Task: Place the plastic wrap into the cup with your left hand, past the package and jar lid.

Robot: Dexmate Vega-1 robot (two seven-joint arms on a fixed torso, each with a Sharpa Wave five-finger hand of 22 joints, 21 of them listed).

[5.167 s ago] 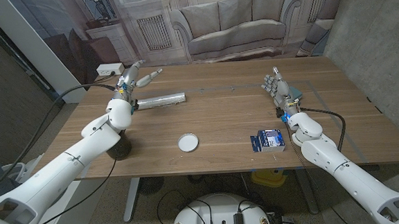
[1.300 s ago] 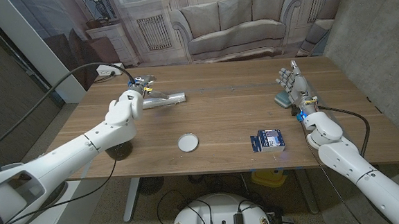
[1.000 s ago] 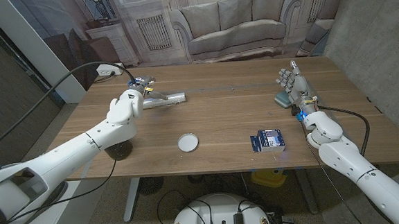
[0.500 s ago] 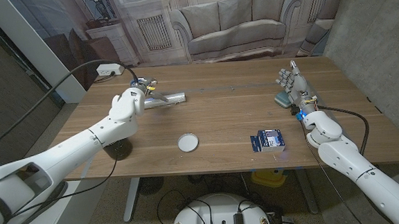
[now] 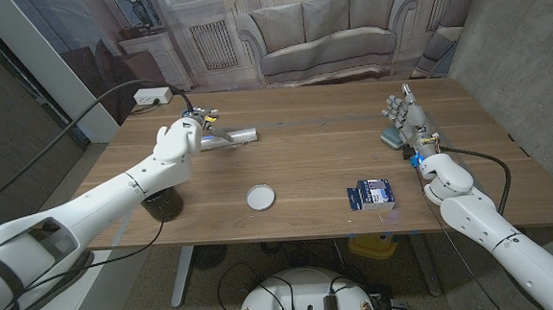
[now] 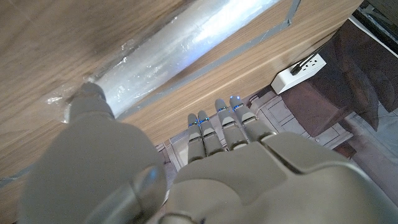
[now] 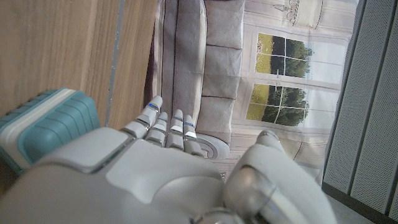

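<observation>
At the desk's [image 5: 316, 177] far left, the plastic wrap [image 5: 227, 138] lies crosswise beside the left hand [image 5: 177, 140], whose fingers' grip cannot be told.

Wooden table [image 5: 315, 162], long grain, mid-brown, standing on white legs [image 5: 181, 276]. Behind its far edge hangs a printed backdrop [image 5: 278, 30]: grey sofa [image 5: 322, 29] with cushions, panelled walls with arched mouldings, a radiator [image 5: 217, 43]. In the right wrist view the backdrop also shows a tall window [image 7: 283, 74] with green trees outside. Bare concrete wall [image 5: 520, 44] on the right side. Dark panel [image 5: 5, 123] and a pale slanted post [image 5: 45, 63] on the left. White power strip [image 5: 153, 96] on the table's far left corner. Floor [image 5: 389, 263] beneath is dull, cables trailing across it. Light even, soft.
</observation>
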